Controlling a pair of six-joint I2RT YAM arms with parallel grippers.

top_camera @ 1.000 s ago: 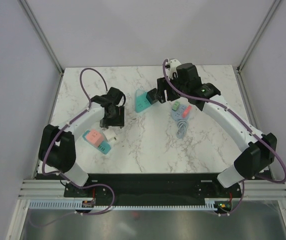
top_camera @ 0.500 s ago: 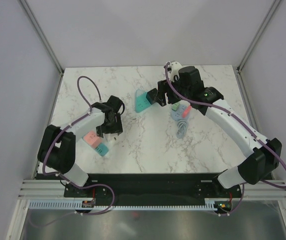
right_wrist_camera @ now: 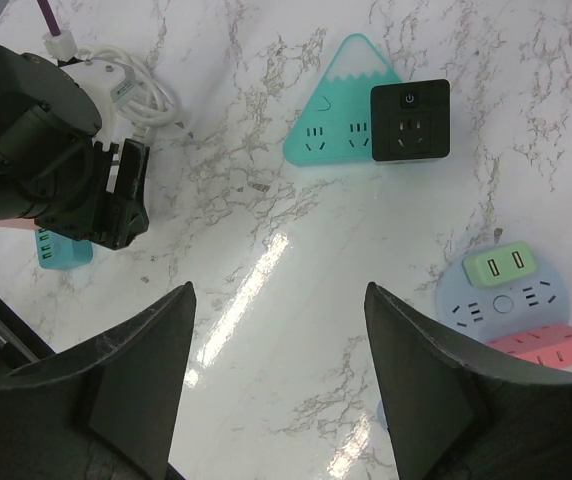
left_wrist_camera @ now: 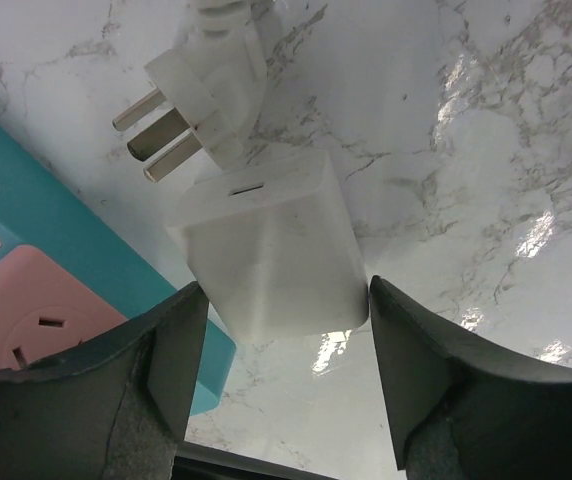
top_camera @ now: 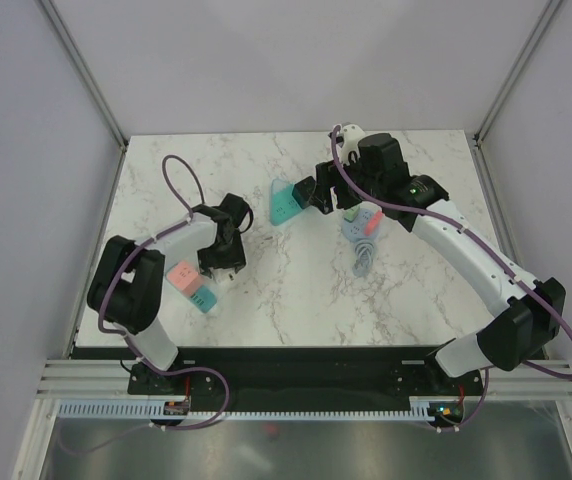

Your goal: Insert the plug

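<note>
L gripper (left_wrist_camera: 284, 295) jaws stand wide round white adapter block (left_wrist_camera: 271, 250); can't tell if pinching yet. Three-pin plug (left_wrist_camera: 201, 85) lies at its 11 o'clock, teal strip (left_wrist_camera: 56, 215) at 8. Prob light, rigid, slick plastic, so take flat sides.

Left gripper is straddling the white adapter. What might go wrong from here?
1. The left gripper has open jaws and the adapter sits slightly askew between them, so closing may twist it rather than seat it.
2. One finger is close to the strip and might catch or shove it.
3. The plug lies against the adapter and may get dragged along.
</note>
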